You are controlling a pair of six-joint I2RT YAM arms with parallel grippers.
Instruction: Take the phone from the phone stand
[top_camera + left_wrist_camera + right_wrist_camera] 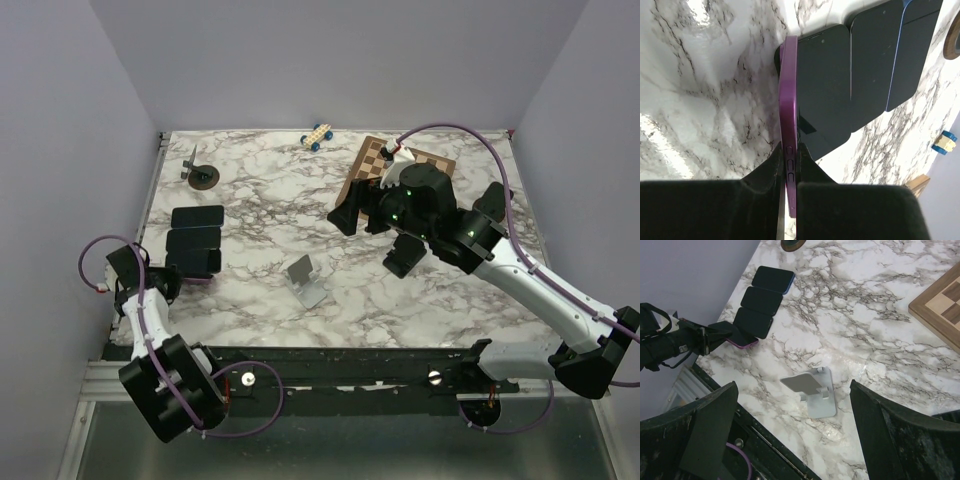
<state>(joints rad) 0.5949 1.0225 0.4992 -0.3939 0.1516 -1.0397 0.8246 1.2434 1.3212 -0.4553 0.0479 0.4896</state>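
The phone (789, 100), in a purple case, is held tilted over the marble table at the near left (196, 264), nearest of a row of four. My left gripper (789, 150) is shut on its near end, one finger on each face of the thin edge. In the right wrist view the phone (742, 342) shows beside the left gripper (715, 335). The grey phone stand (308, 280) sits empty at the table's near middle, well right of the phone. My right gripper (792, 385) hangs wide open beyond the phone stand (815, 390), holding nothing; from above it (375, 240) is over the table's centre right.
Three more dark phones (197, 216) (195, 238) lie just beyond the held one. A round dark disc (203, 178) sits at the far left, a toy car (318, 136) at the back, and a chessboard (385, 165) at the back right. Purple walls enclose the table.
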